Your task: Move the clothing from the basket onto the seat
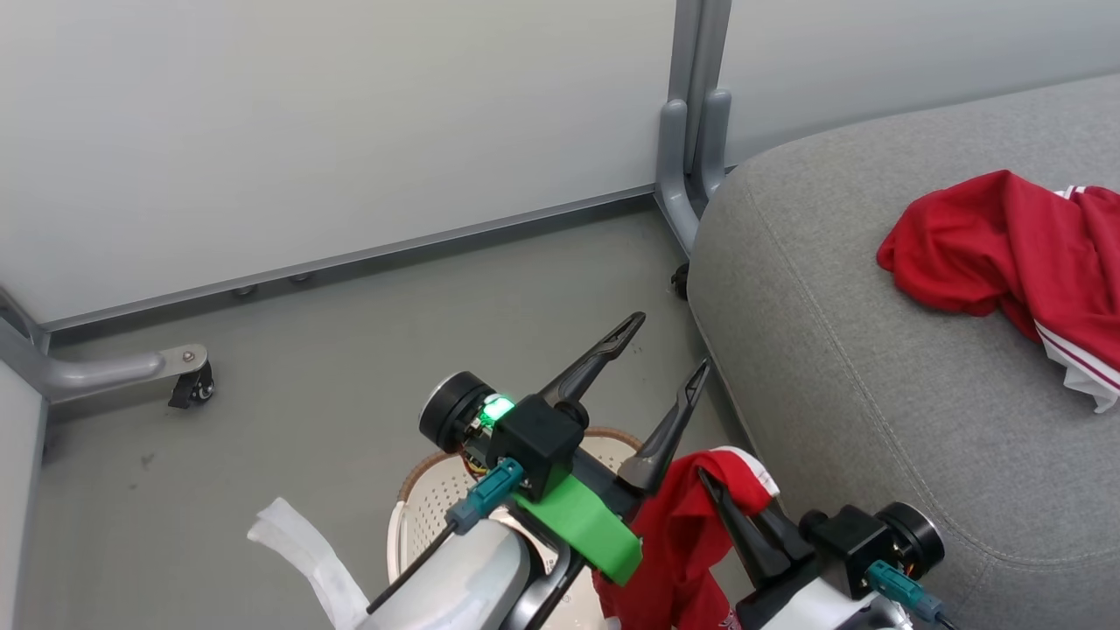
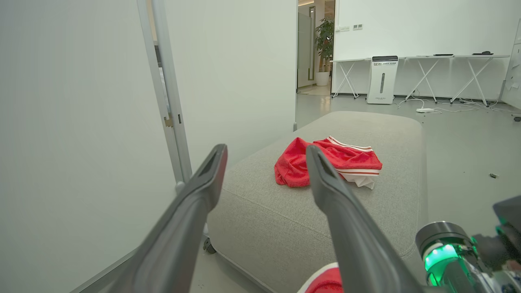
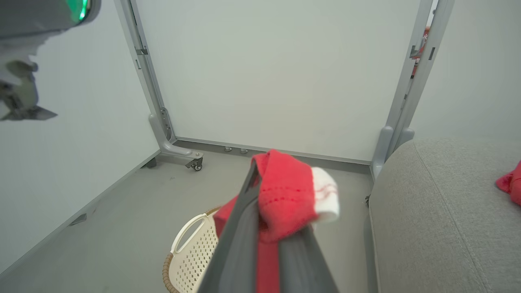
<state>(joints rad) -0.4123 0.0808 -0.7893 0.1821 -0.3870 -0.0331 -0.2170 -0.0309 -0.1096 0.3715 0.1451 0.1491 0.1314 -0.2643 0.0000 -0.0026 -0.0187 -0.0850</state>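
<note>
One piece of red clothing with white stripes lies crumpled on the grey seat. In the left wrist view that garment rests on the seat ahead of my fingers. My left gripper hangs open and empty over the floor beside the seat's corner, its jaws spread wide. My right gripper is shut on a second red garment, which hangs above the basket. The right wrist view has the cloth draped over my shut gripper, with the basket below.
White partition panels on grey metal frames with castor feet close off the floor behind and to the left. A loose white cover hangs off my left forearm. Beyond the seat stand folding tables and a white appliance.
</note>
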